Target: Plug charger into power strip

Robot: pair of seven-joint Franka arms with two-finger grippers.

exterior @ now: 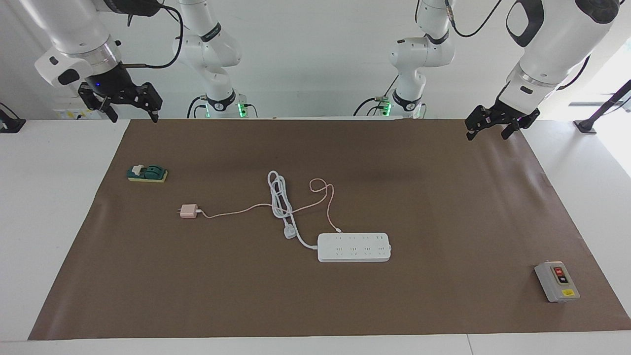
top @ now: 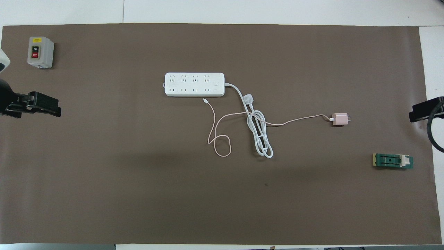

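The pale pink charger (exterior: pixel 188 211) lies on the brown mat toward the right arm's end, its prongs pointing to that end; it also shows in the overhead view (top: pixel 340 119). Its thin pink cable (exterior: pixel 236 212) loops across the strip's coiled white cord. The white power strip (exterior: pixel 354 247) lies flat mid-table, sockets up, farther from the robots than the charger; it also shows in the overhead view (top: pixel 194 84). My right gripper (exterior: pixel 134 116) hangs open and empty over the mat's right edge. My left gripper (exterior: pixel 488 134) hangs open and empty over the mat's left side. Both arms wait.
The strip's white three-pin plug (exterior: pixel 290 231) and coiled cord (exterior: pixel 278 195) lie beside the strip. A green and yellow block (exterior: pixel 147 173) sits toward the right arm's end. A grey box with red and black buttons (exterior: pixel 556 281) sits toward the left arm's end.
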